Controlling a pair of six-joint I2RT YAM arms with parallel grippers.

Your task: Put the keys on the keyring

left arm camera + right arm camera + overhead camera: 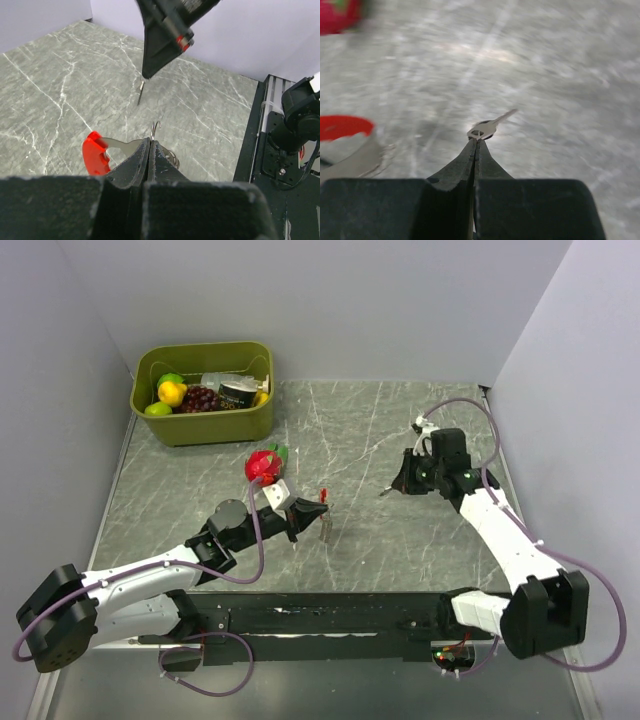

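Note:
My left gripper (318, 510) (150, 141) is shut on the keyring (325, 527), near the middle of the table. In the left wrist view its red fob (95, 153) sticks out left of the jaws, and a thin wire loop (156, 128) rises just past the tips. My right gripper (398, 487) (476, 140) is shut on the head of a small silver key (490, 127) (384, 493), blade pointing away from the jaws. In the left wrist view that gripper (161, 45) hangs above and beyond the keyring, with the key (141, 93) pointing down. A gap separates key and keyring.
A dragon fruit toy (264, 466) lies just behind the left gripper. An olive-green bin (215, 426) with toy fruit and a can stands at the back left. A black rail (330, 615) runs along the near edge. White walls enclose the marble tabletop.

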